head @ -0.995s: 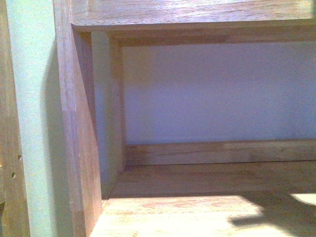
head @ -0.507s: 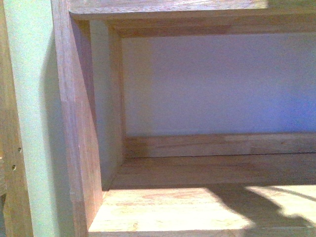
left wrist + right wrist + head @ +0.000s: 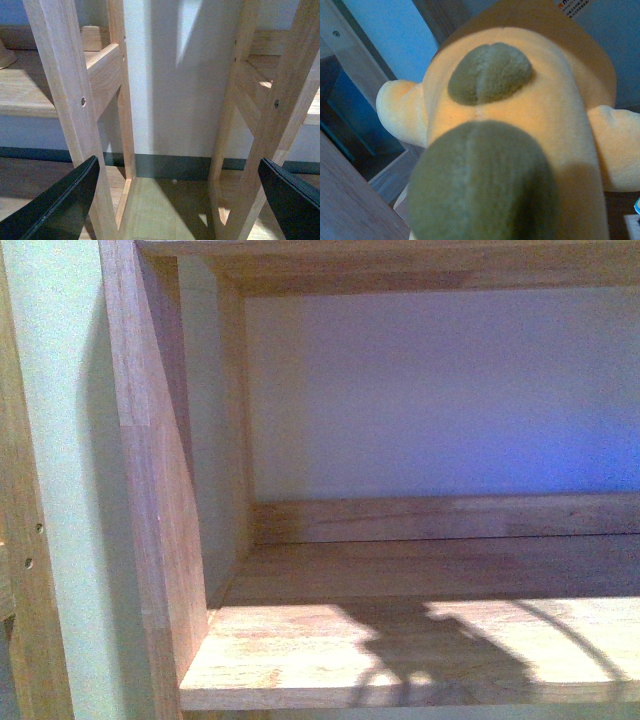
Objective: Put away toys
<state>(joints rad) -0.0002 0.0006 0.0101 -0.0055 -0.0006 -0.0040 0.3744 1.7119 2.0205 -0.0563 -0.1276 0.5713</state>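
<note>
The right claw, jaws hidden so grip uncertain, is carrying the plush [image 3: 520,150] toward the shelf [image 3: 300,650]; left claw [image 3: 180,200] is hanging released; next, setting it down

Two printed things show: a white label [image 3: 576,7] at the twelve-to-one o'clock edge of the right wrist view, behind the plush toy [image 3: 520,130], and a blue, white and dark one cut off at the lower right edge. The label carries a small orange-red mark and dark lettering, cut off and too small to read. Nothing else bears text.

Bare wooden shelf [image 3: 400,640], pale back wall [image 3: 440,390], wooden side panel [image 3: 150,490].
</note>
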